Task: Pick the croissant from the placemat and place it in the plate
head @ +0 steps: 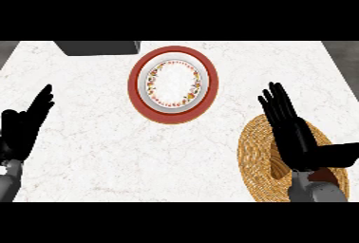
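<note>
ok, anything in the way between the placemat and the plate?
Nothing visible. The counter between the placemat and the plate is bare. The grey box sits at the far edge, left of the plate, off that line. The right hand is open over the placemat; the croissant shows only in part.

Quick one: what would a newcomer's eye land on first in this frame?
The red-rimmed plate with a floral band, top centre of the pale counter, with nothing on it. Next, the woven placemat at lower right, with the black right hand spread flat over it, fingers straight. The left hand rests open at the left edge.
</note>
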